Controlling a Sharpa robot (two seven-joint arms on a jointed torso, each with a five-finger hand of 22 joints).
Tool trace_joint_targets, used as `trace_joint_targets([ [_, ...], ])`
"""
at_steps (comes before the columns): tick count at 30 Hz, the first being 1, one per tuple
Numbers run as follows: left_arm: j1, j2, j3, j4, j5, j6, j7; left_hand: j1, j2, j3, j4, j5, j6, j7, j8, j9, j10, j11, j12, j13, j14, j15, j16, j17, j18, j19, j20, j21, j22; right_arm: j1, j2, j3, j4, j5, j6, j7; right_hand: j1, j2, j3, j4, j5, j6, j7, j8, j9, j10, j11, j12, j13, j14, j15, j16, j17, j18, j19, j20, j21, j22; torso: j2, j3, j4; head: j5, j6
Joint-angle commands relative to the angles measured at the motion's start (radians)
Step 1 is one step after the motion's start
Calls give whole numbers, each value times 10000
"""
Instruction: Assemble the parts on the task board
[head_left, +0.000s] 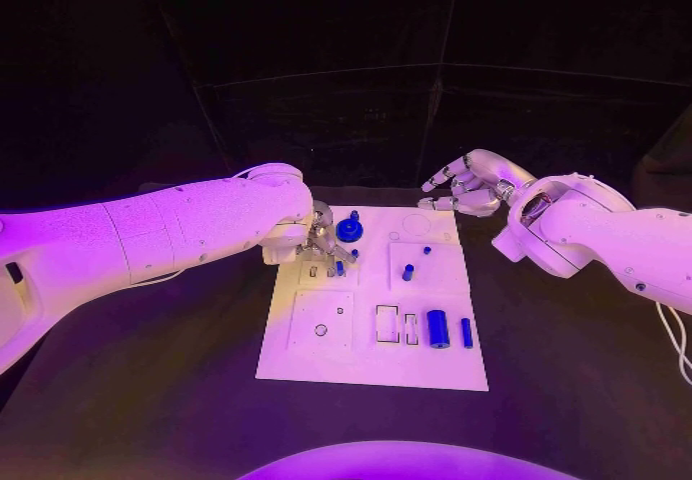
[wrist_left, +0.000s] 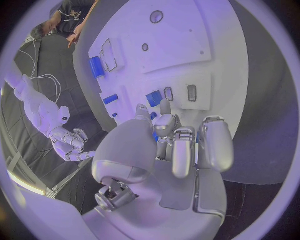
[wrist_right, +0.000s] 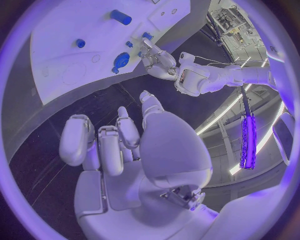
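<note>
Left hand (head_left: 315, 243) over white task board's (head_left: 368, 360) far-left corner, fingertips on small blue peg (head_left: 339, 266), grasp unclear | right hand (head_left: 469, 185) beyond far edge, spread, empty

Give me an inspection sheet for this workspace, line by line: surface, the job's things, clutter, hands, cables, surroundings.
Surface: black table, bare around the board.
Job's things: white task board mid-table; large blue cylinder and slim blue pin lying near its right edge; round blue part at its far left; small blue peg mid-board.
Clutter: nothing seen.
Hands: left hand over the board's far-left area, fingers curled beside small blue parts, grasp cannot be told; right hand off the board's far-right corner, fingers apart, holding nothing.
Cables: white cable beside the right arm.
Surroundings: dark.
</note>
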Motion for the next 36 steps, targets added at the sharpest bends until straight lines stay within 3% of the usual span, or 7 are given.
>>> trace_joint_targets([
  [1,5,24,-7,-12,-65,269,-104,97,5,-8,-82,-9,-79,-11,71,21,-40,-16,44,13,1038,-11,30,2633,-62,-26,41,44,26,22,16,7,-1,-47,86,-6,95,-2,-61,-5,81,50,-6,68,-12,-48,9,-36,-4,647,-44,-33,940,164,-90,0,-35,-15,1,2,-5,-1,-16],
  [19,-10,56,-29,0,-64,240,6,399,105,149,-235,-3,-146,-9,172,135,-38,-14,69,31,1038,-5,30,2633,-57,-49,53,43,29,21,59,7,-49,-53,148,-23,156,19,-78,-26,173,52,-12,84,-17,-51,3,-46,-19,648,-51,-39,939,165,-85,-8,-44,-21,3,-2,0,-26,-56],
  [28,-11,64,-30,23,-64,171,163,1345,465,988,-804,5,-302,-60,226,250,-70,-61,49,17,1038,-40,30,2633,-45,-86,32,29,16,21,87,6,-85,-53,183,-24,184,30,-80,-37,209,52,-13,90,-18,-43,0,-36,-12,649,-54,-42,937,164,-82,-11,-46,-21,10,0,-2,-36,-75],
  [33,-12,41,-30,49,-60,159,273,2185,653,1801,-1319,25,-464,-136,85,206,-147,-136,-34,-25,1038,-103,30,2633,-40,-101,-23,21,16,21,97,6,-95,-53,217,-28,207,39,-83,-46,240,51,-14,95,-20,-43,-3,-37,-16,651,-56,-39,945,163,-77,-13,-46,-16,6,-4,1,-38,-99],
  [34,-12,32,-30,57,-49,160,290,2298,651,1961,-1392,65,-488,-137,48,189,-166,-142,-56,-35,1038,-108,30,2633,-40,-103,-33,21,19,21,99,6,-97,-56,232,-35,208,39,-83,-46,242,51,-15,95,-20,-31,-3,-20,1,653,-57,-35,953,162,-76,-13,-45,-13,7,-4,2,-41,-102],
  [36,-13,11,-30,80,-22,155,314,2475,560,2342,-1520,474,-543,-121,-50,142,-215,-134,-118,-71,1038,-110,30,2633,-40,-109,-45,16,19,21,102,6,-98,-68,253,-47,211,41,-84,-47,248,51,-15,96,-20,13,-3,45,63,659,-57,-23,977,159,-68,-14,-38,3,4,-1,-1,-44,-109],
])
